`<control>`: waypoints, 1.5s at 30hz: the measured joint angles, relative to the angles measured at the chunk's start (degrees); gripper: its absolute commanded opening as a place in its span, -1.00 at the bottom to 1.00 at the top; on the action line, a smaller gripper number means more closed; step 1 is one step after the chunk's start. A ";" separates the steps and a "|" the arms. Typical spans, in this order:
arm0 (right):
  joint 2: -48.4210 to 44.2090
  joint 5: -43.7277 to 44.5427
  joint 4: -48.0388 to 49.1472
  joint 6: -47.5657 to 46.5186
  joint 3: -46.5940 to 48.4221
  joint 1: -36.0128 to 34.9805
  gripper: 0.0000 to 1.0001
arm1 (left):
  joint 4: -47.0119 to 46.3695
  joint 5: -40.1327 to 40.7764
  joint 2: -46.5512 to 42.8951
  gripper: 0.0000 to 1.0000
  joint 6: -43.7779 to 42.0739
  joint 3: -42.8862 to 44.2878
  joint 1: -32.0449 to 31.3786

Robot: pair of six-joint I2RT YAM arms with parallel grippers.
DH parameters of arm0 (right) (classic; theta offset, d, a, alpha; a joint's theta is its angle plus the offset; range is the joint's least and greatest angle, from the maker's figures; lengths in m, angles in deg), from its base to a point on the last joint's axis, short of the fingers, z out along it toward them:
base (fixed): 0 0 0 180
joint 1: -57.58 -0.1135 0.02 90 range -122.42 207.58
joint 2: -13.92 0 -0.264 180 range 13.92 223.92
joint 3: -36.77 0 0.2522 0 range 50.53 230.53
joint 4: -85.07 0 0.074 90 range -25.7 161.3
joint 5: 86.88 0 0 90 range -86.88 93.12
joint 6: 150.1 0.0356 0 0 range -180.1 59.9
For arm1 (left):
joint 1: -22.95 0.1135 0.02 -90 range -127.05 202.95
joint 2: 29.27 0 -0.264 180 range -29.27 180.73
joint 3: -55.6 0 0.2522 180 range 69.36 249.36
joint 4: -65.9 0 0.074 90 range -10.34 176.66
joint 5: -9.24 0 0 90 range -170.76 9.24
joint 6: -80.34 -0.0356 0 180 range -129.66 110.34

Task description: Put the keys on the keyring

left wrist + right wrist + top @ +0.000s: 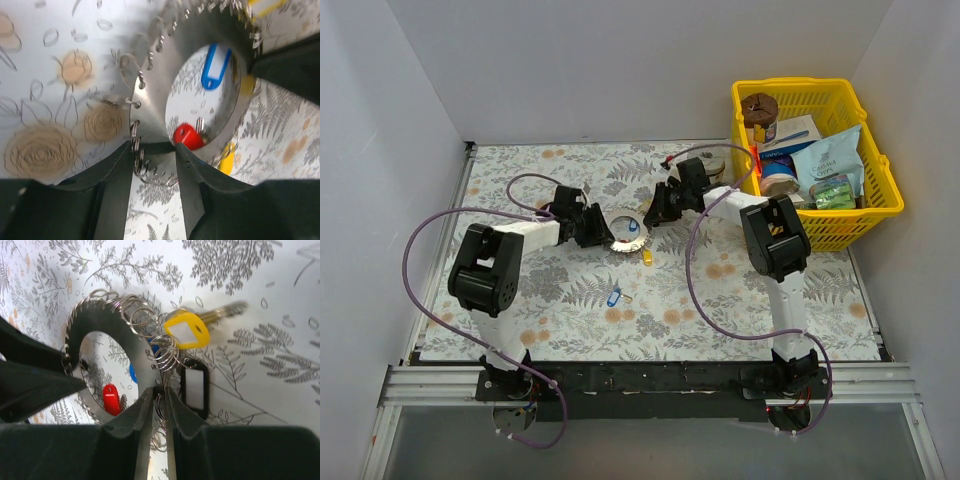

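**Fern-print tabletop, ring pinched from both sides: slip and twist risks**

Mid-table (pixel 570 320) I have the keyring (pixel 628 232) held between both arms. The left gripper (pixel 603 232) looks clamped on one side of its rim, and the right gripper (pixel 653 215) pinches the opposite edge among the small wire loops (pixel 150 325).

If either arm pulls or twists against the other, I expect the thin rim to slip out. The loops could also snag a fingertip.

The yellow key (pixel 647 257) lies just beside the ring and the blue key (pixel 614 297) lies farther off. I can't tell whether the red key (pixel 187 136) is attached.
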 measured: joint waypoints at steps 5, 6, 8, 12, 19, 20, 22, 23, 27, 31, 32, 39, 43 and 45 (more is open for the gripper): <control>2.32 -0.09 -2.45 -1.36 5.01 -0.35 -0.53 | 1.33 -0.42 -3.78 -0.22 1.29 -4.11 -1.46; 2.32 -0.13 -2.60 -1.51 5.25 -0.37 -0.52 | 1.73 -0.37 -4.52 -0.13 1.55 -4.85 -1.92; 2.32 -0.63 -3.08 -2.14 5.46 -0.87 -0.50 | 2.51 -0.11 -6.03 -0.04 2.01 -6.12 -2.73; 2.32 -1.18 -3.91 -3.15 5.46 -2.75 -0.21 | 6.97 2.43 -9.88 0.25 2.34 -6.99 -3.89; -0.68 1.73 -5.62 -6.32 3.67 -4.28 0.41 | 12.63 8.96 -14.69 0.43 1.11 -6.43 -3.93; -2.34 2.78 -5.86 -6.82 2.47 -4.26 0.43 | 13.18 9.49 -15.21 0.43 0.87 -6.40 -3.91; -6.36 4.81 -6.60 -8.50 0.00 -4.11 0.44 | 13.94 9.94 -16.28 0.43 0.44 -6.40 -3.91; -8.68 5.62 -6.54 -9.40 -1.51 -4.07 0.44 | 14.14 9.99 -16.92 0.43 0.26 -6.40 -3.91; -17.86 6.93 -6.01 -12.72 -8.33 -3.93 0.44 | 14.05 9.49 -19.47 0.40 -0.39 -6.43 -3.91; -24.57 6.91 -5.03 -15.78 -15.04 -4.66 0.47 | 13.00 7.32 -21.05 0.38 -0.81 -6.84 -3.91; -25.49 6.91 -4.92 -16.50 -16.37 -5.03 0.47 | 12.74 6.71 -21.16 0.37 -0.98 -7.02 -3.87; -28.46 4.61 -3.76 -20.48 -24.20 -10.99 0.34 | 10.71 1.84 -22.97 0.35 -3.04 -10.75 -3.82; -28.46 2.73 -2.80 -20.83 -24.90 -13.46 0.17 | 11.17 1.73 -24.02 0.34 -3.69 -11.10 -3.80; -28.22 2.29 -1.73 -20.74 -24.83 -14.60 0.01 | 11.19 1.68 -24.76 0.34 -3.67 -11.10 -3.39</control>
